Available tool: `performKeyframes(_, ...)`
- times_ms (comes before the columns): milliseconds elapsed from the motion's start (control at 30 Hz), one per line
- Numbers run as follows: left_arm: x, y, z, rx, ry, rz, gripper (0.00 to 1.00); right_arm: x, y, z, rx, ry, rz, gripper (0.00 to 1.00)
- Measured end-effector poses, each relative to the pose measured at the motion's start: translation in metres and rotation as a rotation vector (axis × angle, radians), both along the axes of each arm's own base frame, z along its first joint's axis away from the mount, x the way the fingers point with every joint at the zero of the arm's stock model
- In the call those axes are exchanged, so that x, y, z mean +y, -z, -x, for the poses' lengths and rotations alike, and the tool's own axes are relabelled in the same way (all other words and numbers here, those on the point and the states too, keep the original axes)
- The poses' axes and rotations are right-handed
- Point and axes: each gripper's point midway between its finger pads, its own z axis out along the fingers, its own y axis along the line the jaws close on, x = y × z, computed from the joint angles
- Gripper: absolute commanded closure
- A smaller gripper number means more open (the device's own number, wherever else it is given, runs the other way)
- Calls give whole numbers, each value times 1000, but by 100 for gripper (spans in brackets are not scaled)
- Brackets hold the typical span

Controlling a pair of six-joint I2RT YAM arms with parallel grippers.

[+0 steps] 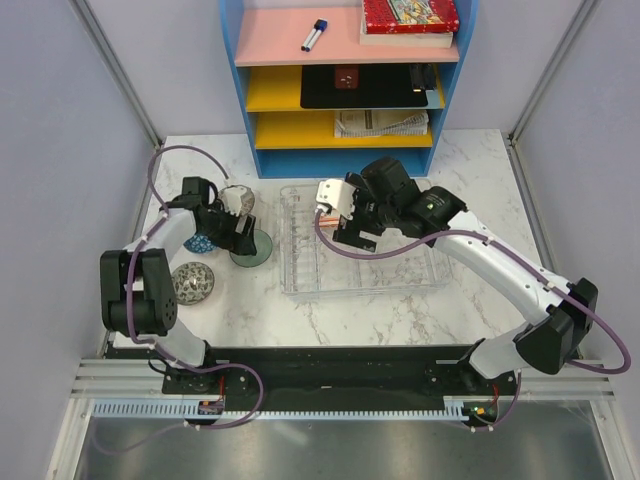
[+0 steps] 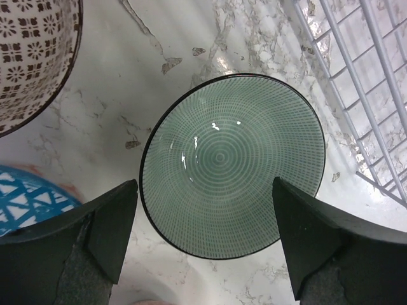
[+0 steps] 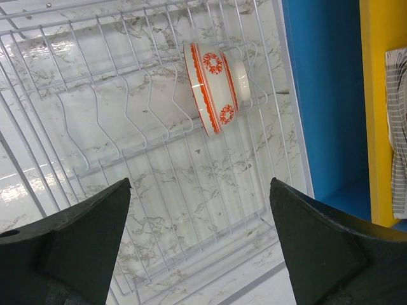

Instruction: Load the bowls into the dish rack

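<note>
Both grippers are gaping empty. Top: left gripper [image 1: 240, 232] is hovering over grey-green bowl [image 1: 251, 250] near left edge, right gripper [image 1: 352, 236] over dish rack [image 1: 400, 272] mid-desk. Left wrist: bowl is sitting below spread fingers [image 2: 108, 222]. Right wrist: orange-red bowl [image 3: 213, 86] is standing on edge in dish rack. Print on shelf [image 1: 280, 40] unreadable.

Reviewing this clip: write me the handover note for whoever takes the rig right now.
Left gripper: open, empty, hovering over the green bowl on the table.
Right gripper: open, empty, above the dish rack.
Done: one orange-and-white bowl stands on edge in the rack.
Left to load: the green bowl, the blue bowl, the brown-patterned bowl and the grey bowl, all outside the rack on its left side.
</note>
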Motion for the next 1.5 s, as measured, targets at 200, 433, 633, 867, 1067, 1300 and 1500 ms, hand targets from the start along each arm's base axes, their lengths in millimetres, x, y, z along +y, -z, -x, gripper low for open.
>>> performKeyframes(200,1,13,0,30,2,-29,38,1,2,3,4,-10,-14,3)
performKeyframes(433,6,23,-2,40,0,-61,85,4,8,4,24,2,-37,3)
performKeyframes(633,4,22,-2,39,0,-51,98,14,1,1,53,46,-131,2)
performKeyframes(867,16,1,-4,-13,-33,-64,98,31,-12,11,187,70,-303,2)
performKeyframes(1067,7,-84,-16,-230,-9,35,98,43,-38,12,342,69,-526,2)
performKeyframes(1300,-46,-172,-2,-450,173,182,98,74,-69,25,600,-28,-767,2)
performKeyframes(1500,-87,-191,14,-466,297,242,98,88,-50,22,836,-24,-857,2)
